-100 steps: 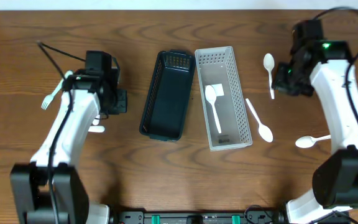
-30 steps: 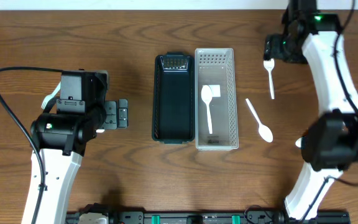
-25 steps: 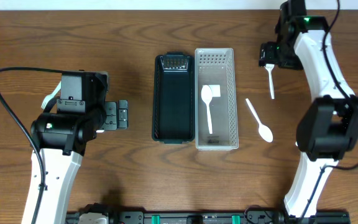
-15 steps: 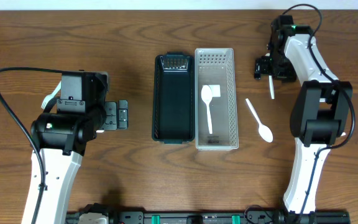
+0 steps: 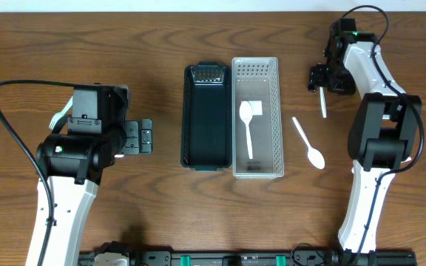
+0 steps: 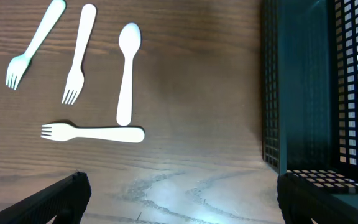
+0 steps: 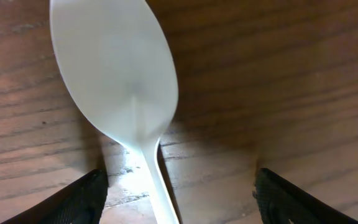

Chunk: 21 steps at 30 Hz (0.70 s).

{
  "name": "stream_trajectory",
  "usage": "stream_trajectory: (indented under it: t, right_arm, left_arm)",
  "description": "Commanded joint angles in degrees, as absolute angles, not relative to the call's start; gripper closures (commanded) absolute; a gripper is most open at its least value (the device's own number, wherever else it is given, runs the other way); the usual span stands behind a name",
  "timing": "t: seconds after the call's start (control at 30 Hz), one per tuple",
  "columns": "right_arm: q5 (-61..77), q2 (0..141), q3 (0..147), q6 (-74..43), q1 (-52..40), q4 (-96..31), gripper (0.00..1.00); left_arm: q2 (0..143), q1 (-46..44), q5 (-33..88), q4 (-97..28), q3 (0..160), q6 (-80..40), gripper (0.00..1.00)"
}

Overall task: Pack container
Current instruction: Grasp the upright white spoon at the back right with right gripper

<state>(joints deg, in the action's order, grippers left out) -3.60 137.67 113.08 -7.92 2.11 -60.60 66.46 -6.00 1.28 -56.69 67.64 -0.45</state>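
Observation:
A dark container (image 5: 208,118) lies mid-table with a pale mesh basket (image 5: 257,118) beside it on the right; one white spoon (image 5: 247,125) lies in the basket. My right gripper (image 5: 322,77) sits low over another white spoon (image 7: 114,74) at the back right. Its jaws are open and straddle the spoon's handle (image 5: 322,105) without touching it. My left gripper (image 5: 143,137) stands open over bare wood, left of the dark container (image 6: 297,87).
A third spoon (image 5: 307,142) lies on the table right of the basket. In the left wrist view, three white forks (image 6: 79,53) and a spoon (image 6: 127,74) lie on the wood ahead of my left gripper (image 6: 179,202). A black cable (image 5: 6,118) loops at the left.
My right arm has swung in and come down onto the back-right spoon, so its bowl is now covered from above. Its jaws have opened wide. The left arm has moved up.

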Motion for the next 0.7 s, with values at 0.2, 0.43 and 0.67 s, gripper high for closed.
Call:
stream_trajectory:
  t: [0.2,0.43,0.67]
  right_arm:
    - [-4.3,142.8,113.1,-5.5,1.8,-61.5,0.58]
    - [-4.3,142.8,113.1,-5.5,1.7,-62.2,0.92]
    - [-4.3,142.2,113.4,-5.8,1.4,-63.8,0.99]
  left_arm:
    - [66.7,-5.7,0.8,-56.9,68.8,-1.3,0.02]
    - [66.7,-5.7,0.8,-56.9,68.8,-1.3,0.02]
    - [66.7,-5.7,0.8,-56.9,68.8,-1.3,0.02]
